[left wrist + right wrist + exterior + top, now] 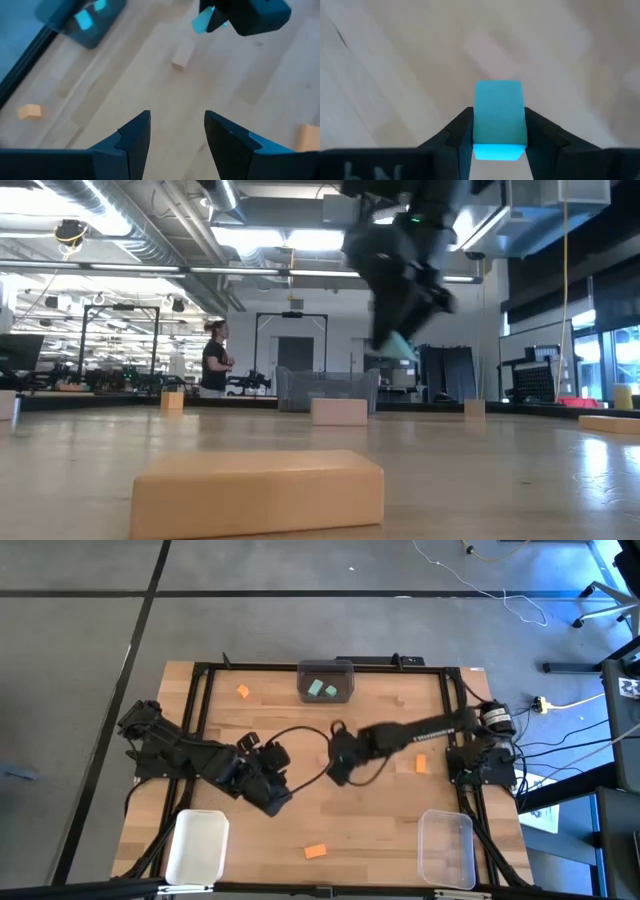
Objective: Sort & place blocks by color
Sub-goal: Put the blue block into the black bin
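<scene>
My right gripper is shut on a teal block and hangs over the middle of the table; in the low view it is well above the wood. My left gripper is open over bare table just to its left, touching nothing. Two teal blocks lie in the dark grey bin. Orange blocks lie flat on the table. Tan blocks rest on the wood. My right gripper pinches the teal block by two opposite side faces, one finger on each side. The fingers come from above, slanting down. The block is lifted clear of the table, its free end sticking out past the fingertips.
A white bin stands at the near left corner and a clear bin at the near right. The dark grey bin sits at the middle of the far edge. A black frame runs round the table. A person stands far behind.
</scene>
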You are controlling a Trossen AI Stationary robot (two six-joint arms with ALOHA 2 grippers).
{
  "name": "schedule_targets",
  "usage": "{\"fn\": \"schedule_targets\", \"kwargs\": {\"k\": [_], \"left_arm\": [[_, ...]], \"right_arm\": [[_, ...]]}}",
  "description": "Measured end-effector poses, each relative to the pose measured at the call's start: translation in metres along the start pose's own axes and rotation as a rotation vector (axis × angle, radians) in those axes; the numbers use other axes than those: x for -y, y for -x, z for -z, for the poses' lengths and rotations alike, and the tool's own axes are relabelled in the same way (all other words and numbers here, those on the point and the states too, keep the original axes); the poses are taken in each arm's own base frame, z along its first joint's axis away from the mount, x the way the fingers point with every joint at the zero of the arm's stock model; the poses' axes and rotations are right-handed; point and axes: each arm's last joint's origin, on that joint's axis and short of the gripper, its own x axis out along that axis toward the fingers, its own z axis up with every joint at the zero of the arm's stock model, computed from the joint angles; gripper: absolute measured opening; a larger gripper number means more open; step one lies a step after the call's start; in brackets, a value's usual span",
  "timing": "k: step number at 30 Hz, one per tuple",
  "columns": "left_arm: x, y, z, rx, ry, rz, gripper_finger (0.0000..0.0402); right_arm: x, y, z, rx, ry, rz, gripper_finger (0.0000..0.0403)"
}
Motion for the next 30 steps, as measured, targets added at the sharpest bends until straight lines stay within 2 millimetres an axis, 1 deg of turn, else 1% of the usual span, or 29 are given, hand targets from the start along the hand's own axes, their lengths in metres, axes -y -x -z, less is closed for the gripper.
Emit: {"fn": "schedule_targets", "kwargs": {"k": [3, 6, 9, 13, 20, 25, 30], "left_arm": [[-0.006, -0.005, -0.004, -0.004, 0.006, -0.040, 0.0179], [-0.013, -0.007, -0.008, 0.042, 0.004, -0.118, 0.0179], [-0.022, -0.009, -0.013, 0.068, 0.013, -0.169, 0.0179], [-0.036, -0.008, -0.023, 0.077, 0.061, -0.178, 0.0179], [-0.054, -0.022, -0.039, 0.086, 0.134, -0.251, 0.0179], [-0.070, -0.033, -0.052, 0.089, 0.203, -0.294, 0.0179], [-0.083, -0.040, -0.061, 0.095, 0.251, -0.336, 0.0179]], "right_arm": [[0.012, 0.010, -0.028, 0.057, 0.020, -0.013, 0.0134], [0.029, 0.021, -0.052, 0.088, 0.022, 0.022, 0.0134], [0.049, 0.030, -0.072, 0.116, 0.019, 0.079, 0.0134], [0.075, 0.037, -0.094, 0.159, 0.028, 0.100, 0.0134], [0.124, 0.036, -0.116, 0.170, 0.064, 0.159, 0.0134], [0.156, 0.037, -0.131, 0.211, 0.094, 0.152, 0.0134], [0.181, 0.036, -0.143, 0.268, 0.109, 0.136, 0.0134]]}}
